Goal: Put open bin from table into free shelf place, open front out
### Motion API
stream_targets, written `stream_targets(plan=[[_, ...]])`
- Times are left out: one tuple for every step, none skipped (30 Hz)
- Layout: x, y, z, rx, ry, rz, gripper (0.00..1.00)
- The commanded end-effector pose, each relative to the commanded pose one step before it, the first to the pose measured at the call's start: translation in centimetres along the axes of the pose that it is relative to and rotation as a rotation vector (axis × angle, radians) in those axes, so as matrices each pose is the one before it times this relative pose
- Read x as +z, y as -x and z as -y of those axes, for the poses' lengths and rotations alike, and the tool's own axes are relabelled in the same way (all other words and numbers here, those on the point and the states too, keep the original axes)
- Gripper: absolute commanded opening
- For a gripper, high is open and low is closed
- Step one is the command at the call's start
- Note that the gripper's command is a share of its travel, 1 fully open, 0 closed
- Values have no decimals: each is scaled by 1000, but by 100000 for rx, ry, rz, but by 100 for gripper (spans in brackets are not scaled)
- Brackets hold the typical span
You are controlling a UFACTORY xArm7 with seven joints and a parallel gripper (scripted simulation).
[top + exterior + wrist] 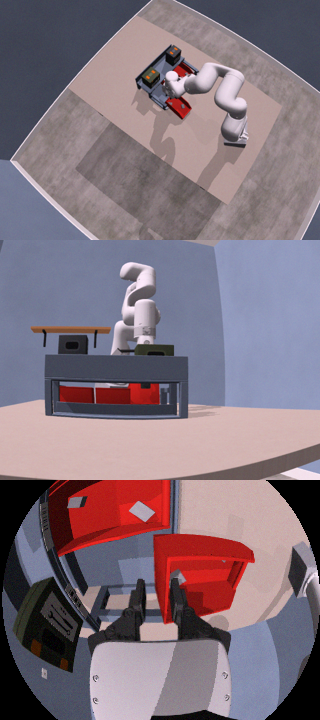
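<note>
- At the five o'clock end of the grey shelf unit [116, 366], seen from the top: one red open bin [184, 110], on the table top and half out from the unit's shadow. The low open front faces five o'clock and the tall rear wall eleven o'clock.
- Contents: small grey parts [183, 105] lying loose on the bin floor.
- Gripper [156, 583]: poised over the bin's tall rear end and part-open, a narrow gap with nothing clamped. In the wrist view one red bin wall appears to run up between the two dark fingers; I cannot tell whether either finger touches it.
- Neighbours: another red bin [114, 496] at eleven o'clock in the wrist view, also carrying grey parts. An olive box [155, 349] and a dark box [73, 344] stand on the unit's top board.
- Handling, by judgement: a rigid, thin-walled tub, light, probably smooth-sided. It will not give under the pinch, but it can pivot about a one-wall grip.
- Hold point, by judgement: the top edge of the rear wall, centred across its width, pinched deep enough that the front does not droop.
- Caution: the parts are unsecured, so any nose-down tilt sends them toward the low front and out.
</note>
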State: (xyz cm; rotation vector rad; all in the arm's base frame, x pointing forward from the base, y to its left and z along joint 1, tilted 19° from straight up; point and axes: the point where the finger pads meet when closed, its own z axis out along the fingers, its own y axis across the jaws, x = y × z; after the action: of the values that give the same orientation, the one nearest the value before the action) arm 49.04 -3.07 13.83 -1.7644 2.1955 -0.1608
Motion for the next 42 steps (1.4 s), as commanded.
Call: stream_targets(plan=[[-133,6,161,16,-408,35,33],[0,0,0,0,0,0,33],[0,0,0,0,0,0,33],[0,0,0,0,0,0,33],[0,0,0,0,0,0,33],[0,0,0,0,0,0,33],[0,0,0,0,0,0,33],[0,0,0,0,0,0,33],[0,0,0,0,0,0,33],[0,0,0,0,0,0,33],[0,0,0,0,0,0,33],[0,0,0,0,0,0,33],[0,0,0,0,0,0,33],[0,0,0,0,0,0,33],[0,0,0,0,0,0,33],[0,0,0,0,0,0,33],[0,0,0,0,0,0,33],[0,0,0,0,0,0,33],[0,0,0,0,0,0,33],[0,0,0,0,0,0,33],[0,0,0,0,0,0,33],[0,0,0,0,0,0,33],[0,0,0,0,0,0,33],[0,0,0,0,0,0,33],[0,0,0,0,0,0,33],[0,0,0,0,0,0,33],[0,0,0,0,0,0,33],[0,0,0,0,0,0,33],[0,0,0,0,0,0,33],[0,0,0,0,0,0,33],[0,0,0,0,0,0,33],[0,0,0,0,0,0,33],[0,0,0,0,0,0,33],[0,0,0,0,0,0,33],[0,0,0,0,0,0,33],[0,0,0,0,0,0,33],[0,0,0,0,0,0,33],[0,0,0,0,0,0,33],[0,0,0,0,0,0,33],[0,0,0,0,0,0,33],[0,0,0,0,0,0,33],[-600,0,0,0,0,0,33]])
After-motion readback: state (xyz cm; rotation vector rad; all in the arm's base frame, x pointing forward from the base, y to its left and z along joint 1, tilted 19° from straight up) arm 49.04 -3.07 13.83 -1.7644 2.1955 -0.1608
